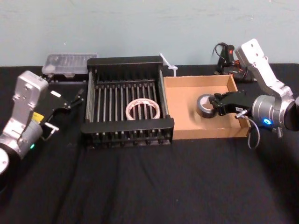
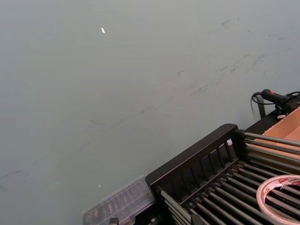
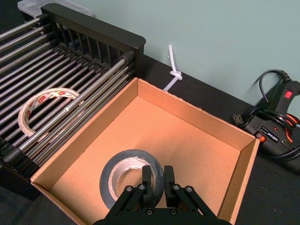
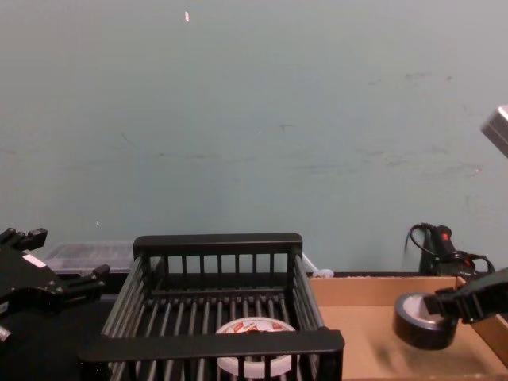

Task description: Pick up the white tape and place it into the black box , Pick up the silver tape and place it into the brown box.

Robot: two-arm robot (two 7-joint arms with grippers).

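The silver tape is inside the brown box, tilted over the right part of its floor. My right gripper is shut on the roll's wall, one finger in the core and one outside. The white tape lies flat on the bars of the black box. My left gripper stands open and holds nothing, left of the black box.
A clear plastic case sits behind the black box at the back left. A glue gun with its cable lies behind the brown box. A white knotted cord lies between the boxes at the back. The black cloth in front is bare.
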